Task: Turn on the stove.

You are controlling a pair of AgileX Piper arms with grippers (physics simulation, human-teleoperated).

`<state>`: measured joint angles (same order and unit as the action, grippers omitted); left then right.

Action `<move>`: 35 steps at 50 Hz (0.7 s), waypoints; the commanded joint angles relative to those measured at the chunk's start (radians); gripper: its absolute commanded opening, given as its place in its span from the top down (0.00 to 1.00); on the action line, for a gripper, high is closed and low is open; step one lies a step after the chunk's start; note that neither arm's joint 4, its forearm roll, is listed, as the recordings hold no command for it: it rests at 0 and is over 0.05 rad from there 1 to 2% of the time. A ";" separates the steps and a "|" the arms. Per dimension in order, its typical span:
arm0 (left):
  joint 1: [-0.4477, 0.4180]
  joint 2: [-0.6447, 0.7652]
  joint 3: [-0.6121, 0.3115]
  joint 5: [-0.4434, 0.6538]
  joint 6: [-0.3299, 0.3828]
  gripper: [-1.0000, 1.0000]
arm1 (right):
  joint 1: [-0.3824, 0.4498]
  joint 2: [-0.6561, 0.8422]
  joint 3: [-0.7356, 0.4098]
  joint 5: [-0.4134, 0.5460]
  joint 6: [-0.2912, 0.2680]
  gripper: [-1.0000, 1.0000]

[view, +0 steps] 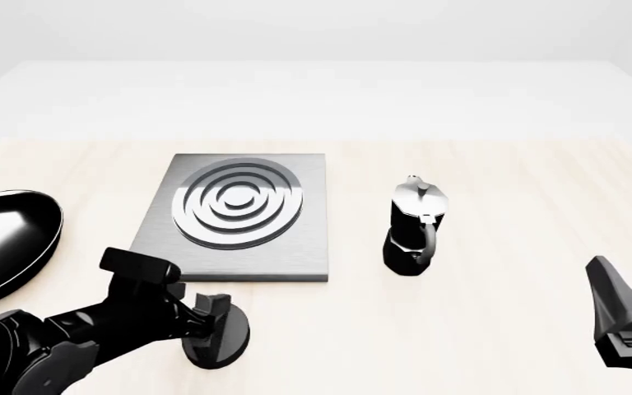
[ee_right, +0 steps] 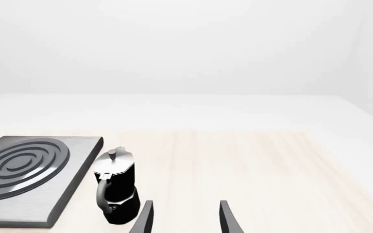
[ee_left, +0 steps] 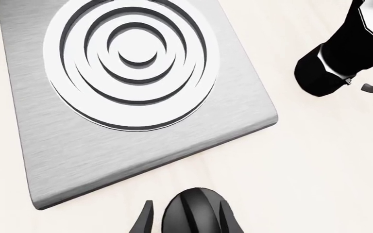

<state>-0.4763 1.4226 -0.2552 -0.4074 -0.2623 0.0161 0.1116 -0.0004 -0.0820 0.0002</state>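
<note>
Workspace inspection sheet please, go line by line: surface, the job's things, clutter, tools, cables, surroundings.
Surface: pale wood table, flat, nothing spilled.
Job's things: stove, a grey metal slab with raised oval rings, lying flat; its black ridged knob sits on the table in front of the slab, between the left tool's fingers.
Clutter: moka pot upright to the right of the stove, apart from it; frying pan at the left edge.
Tools: left tool straddling the knob, contact not clear; right tool open, holding nothing, low at the right.
Cables: nothing seen.
Surroundings: plain white backdrop, nothing seen.
</note>
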 commanded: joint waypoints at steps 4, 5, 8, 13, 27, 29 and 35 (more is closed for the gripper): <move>0.092 -0.031 -0.009 0.027 0.083 0.00 | 0.001 -0.003 0.000 0.003 -0.002 0.00; 0.093 -0.032 -0.008 0.028 0.082 0.00 | 0.001 -0.003 0.000 0.003 -0.002 0.00; 0.096 -0.033 -0.005 0.027 0.082 0.00 | 0.001 -0.006 0.000 0.005 -0.003 0.00; 0.098 -0.032 -0.004 0.026 0.082 0.00 | 0.001 -0.008 0.000 0.007 -0.003 0.00; 0.108 -0.039 0.006 0.023 0.082 0.00 | 0.002 -0.015 0.000 0.014 -0.006 0.00; 0.105 -0.045 0.007 0.028 0.080 0.00 | 0.002 -0.018 0.000 0.016 -0.006 0.00; 0.115 -0.087 0.002 0.065 0.084 0.00 | 0.002 -0.019 0.000 0.017 -0.009 0.00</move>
<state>-0.3740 1.3730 -0.2521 -0.3729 -0.1841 0.0180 0.0974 -0.0003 -0.0691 -0.0059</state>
